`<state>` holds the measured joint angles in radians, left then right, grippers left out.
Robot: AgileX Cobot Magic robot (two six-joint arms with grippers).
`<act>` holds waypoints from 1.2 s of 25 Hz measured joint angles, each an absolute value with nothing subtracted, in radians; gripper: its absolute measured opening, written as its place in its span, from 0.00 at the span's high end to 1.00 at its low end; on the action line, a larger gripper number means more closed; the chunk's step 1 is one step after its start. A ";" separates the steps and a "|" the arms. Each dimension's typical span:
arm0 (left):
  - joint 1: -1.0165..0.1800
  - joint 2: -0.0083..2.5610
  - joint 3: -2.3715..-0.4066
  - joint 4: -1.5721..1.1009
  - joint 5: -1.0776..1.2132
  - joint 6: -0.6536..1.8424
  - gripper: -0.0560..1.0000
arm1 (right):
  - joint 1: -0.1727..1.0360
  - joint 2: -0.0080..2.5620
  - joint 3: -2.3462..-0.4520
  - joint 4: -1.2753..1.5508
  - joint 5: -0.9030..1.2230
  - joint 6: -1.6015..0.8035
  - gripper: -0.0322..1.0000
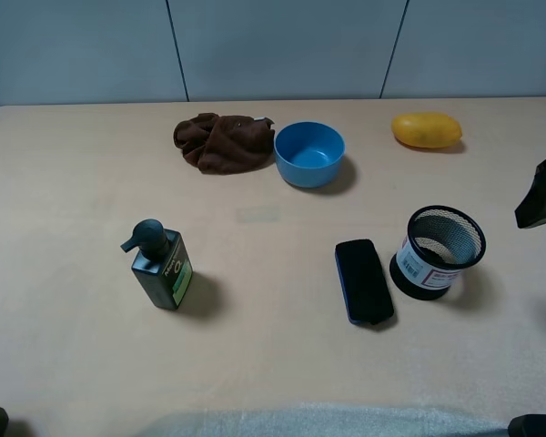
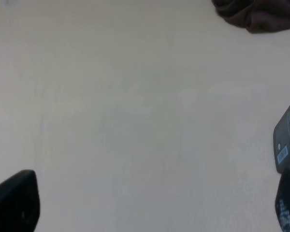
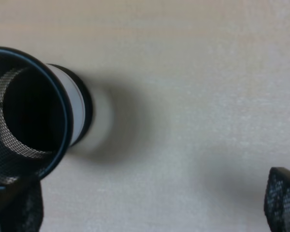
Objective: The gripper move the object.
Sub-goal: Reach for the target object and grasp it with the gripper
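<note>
I noted the right gripper (image 3: 150, 198) empty, jaws wide apart, near the mesh pen cup (image 1: 435, 252) standing upright just beside the black case (image 1: 363, 279), and judged I should centre the cup between the jaws before closing, clear of that case.

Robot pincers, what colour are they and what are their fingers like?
Both are black. The right pincer has chunky dark fingers with a dotted, mesh-like surface. The left pincer has black fingers too, blurry here. No cables or labels show.
</note>
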<state>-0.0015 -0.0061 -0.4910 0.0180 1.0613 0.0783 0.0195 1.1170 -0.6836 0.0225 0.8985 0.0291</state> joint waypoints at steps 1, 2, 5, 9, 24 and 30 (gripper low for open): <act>-0.001 -0.006 -0.491 0.018 1.061 0.078 0.01 | 0.019 1.133 -0.684 0.028 0.887 0.024 0.30; -0.001 -0.006 -0.491 0.018 1.061 0.078 0.01 | 0.019 1.147 -0.684 0.033 0.875 0.018 0.30; -0.001 -0.006 -0.491 0.018 1.061 0.078 0.01 | 0.019 1.188 -0.684 0.055 0.845 0.000 0.30; -0.001 -0.006 -0.491 0.018 1.061 0.078 0.01 | 0.019 1.245 -0.684 0.089 0.812 -0.025 0.30; -0.001 -0.006 -0.491 0.018 1.061 0.078 0.01 | 0.019 1.429 -0.684 0.192 0.730 -0.112 0.30; -0.001 -0.006 -0.491 0.018 1.061 0.078 0.01 | 0.019 1.516 -0.684 0.201 0.693 -0.114 0.30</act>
<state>-0.0015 -0.0061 -0.4910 0.0180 1.0613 0.0783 0.0195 1.5158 -0.6845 0.2009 0.6932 -0.1141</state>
